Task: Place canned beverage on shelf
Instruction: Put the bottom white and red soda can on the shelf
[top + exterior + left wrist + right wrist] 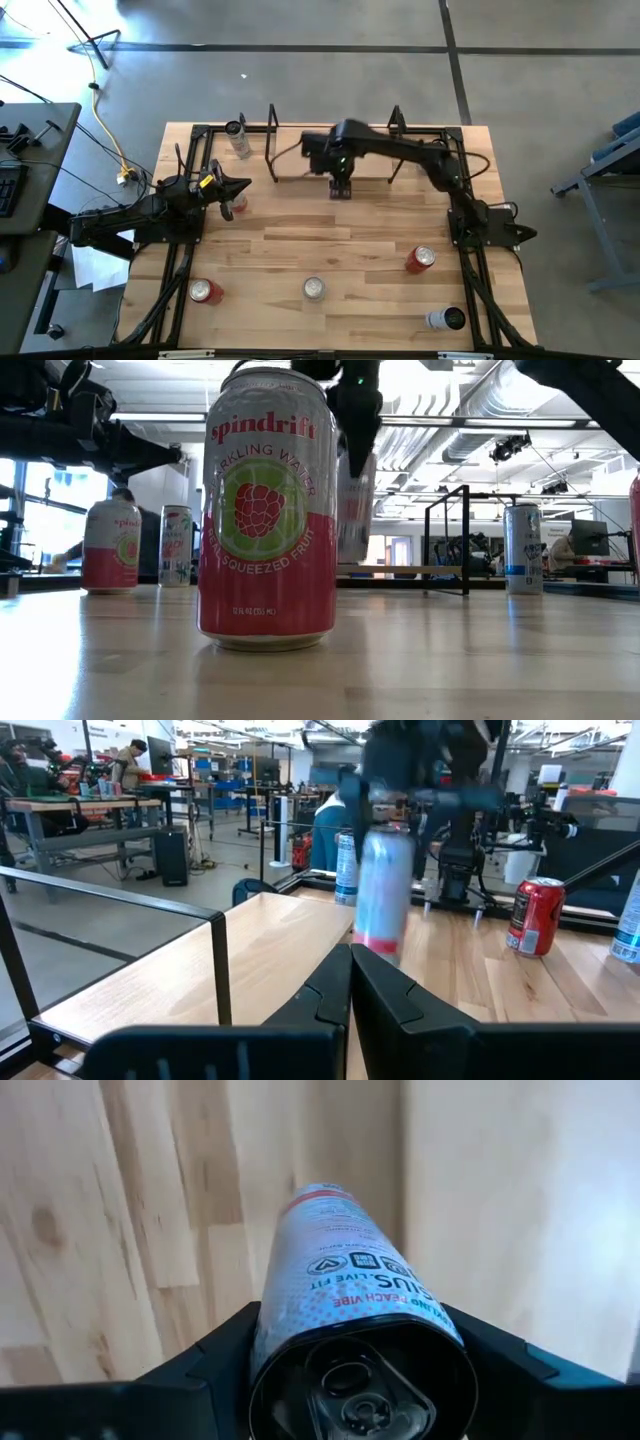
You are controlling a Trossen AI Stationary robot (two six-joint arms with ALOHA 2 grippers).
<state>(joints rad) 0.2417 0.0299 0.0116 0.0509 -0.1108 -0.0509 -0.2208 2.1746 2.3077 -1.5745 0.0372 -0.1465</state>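
Note:
A slim white and pink can (345,1280) hangs upright under my right gripper (341,188), which is shut on it beside the shelf (300,172), a light-wood board between black end frames (272,140). From the left wrist view the can (384,890) shows above the tabletop, and in the low view it (355,510) hangs behind a big Spindrift can (268,510). My left gripper (350,985) is shut and points level at the table's left, by a red can (233,207). My right gripper pinches the can's upper side wall (290,1330), just below its top rim, between its two fingers (215,1355). The fingers come from above and point down. The can hangs upright below them, lifted clear of the table.
Other cans stand on the table: one at the far left corner (237,135), a red one (205,290) and a silver-topped one (314,288) near the front, a red one (420,259) at the right. A white can (446,319) stands at the front right.

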